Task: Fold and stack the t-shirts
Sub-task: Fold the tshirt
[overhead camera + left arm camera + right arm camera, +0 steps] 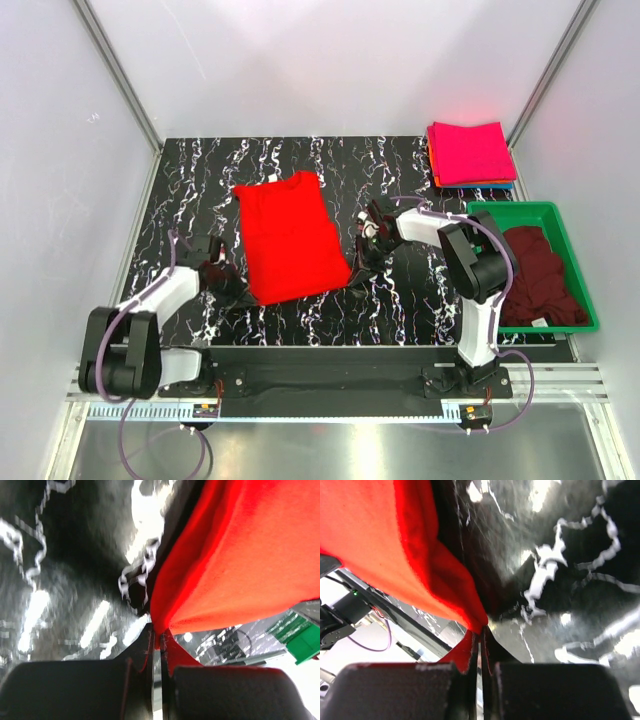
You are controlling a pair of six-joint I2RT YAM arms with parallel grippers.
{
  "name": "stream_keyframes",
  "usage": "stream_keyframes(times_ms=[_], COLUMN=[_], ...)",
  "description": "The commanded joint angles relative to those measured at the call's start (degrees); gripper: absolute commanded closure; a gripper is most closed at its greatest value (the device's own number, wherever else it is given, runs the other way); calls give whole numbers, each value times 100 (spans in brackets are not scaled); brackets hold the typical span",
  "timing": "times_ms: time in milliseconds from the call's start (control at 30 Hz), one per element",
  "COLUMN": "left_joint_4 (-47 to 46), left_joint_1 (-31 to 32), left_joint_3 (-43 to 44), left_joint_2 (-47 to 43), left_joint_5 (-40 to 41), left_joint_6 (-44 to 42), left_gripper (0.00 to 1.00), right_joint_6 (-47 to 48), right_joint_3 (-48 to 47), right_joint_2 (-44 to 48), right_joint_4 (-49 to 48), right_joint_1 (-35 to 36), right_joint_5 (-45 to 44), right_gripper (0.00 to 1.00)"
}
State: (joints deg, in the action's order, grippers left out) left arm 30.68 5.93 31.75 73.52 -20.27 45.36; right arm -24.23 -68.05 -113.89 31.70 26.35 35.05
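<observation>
Black marbled table [400,300] holds the red t-shirt [290,238] at centre and the green bin [515,208] with the maroon t-shirt [540,272] at right. I see the left gripper [160,642] and right gripper [481,632] each pinched tight on 1 near corner of the red cloth.

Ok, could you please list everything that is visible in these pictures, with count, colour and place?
red t-shirt: one, bright red, spread flat in the middle of the table
folded shirts: one stack, magenta-pink on top, orange and blue edges under it, far right corner
maroon cloth: count unclear, dark maroon, heaped in the green bin
green bin: one, green, right side of the table
table: one, black with white marbling
left gripper: one, black, shut on the shirt's near left corner
right gripper: one, black, shut on the shirt's near right corner
</observation>
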Motion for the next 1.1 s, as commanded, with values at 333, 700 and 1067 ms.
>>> stream_keyframes(times_ms=[333,700,1067], left_joint_4=[1335,1758,1608], left_joint_1=[-31,-48,-242], left_joint_3=[1105,2404,3609], left_joint_2=[-1094,-620,277], left_joint_5=[261,744,920], left_joint_6=[175,78,-107], left_gripper=[100,100,100], right_joint_6=[208,428,411], right_joint_3=[-805,-2870,-5208], right_joint_2=[1114,483,-748], right_joint_4=[1241,2155,2631], right_joint_1=[-69,-182,-367], right_joint_5=[-806,-1132,-816], right_gripper=[100,100,100])
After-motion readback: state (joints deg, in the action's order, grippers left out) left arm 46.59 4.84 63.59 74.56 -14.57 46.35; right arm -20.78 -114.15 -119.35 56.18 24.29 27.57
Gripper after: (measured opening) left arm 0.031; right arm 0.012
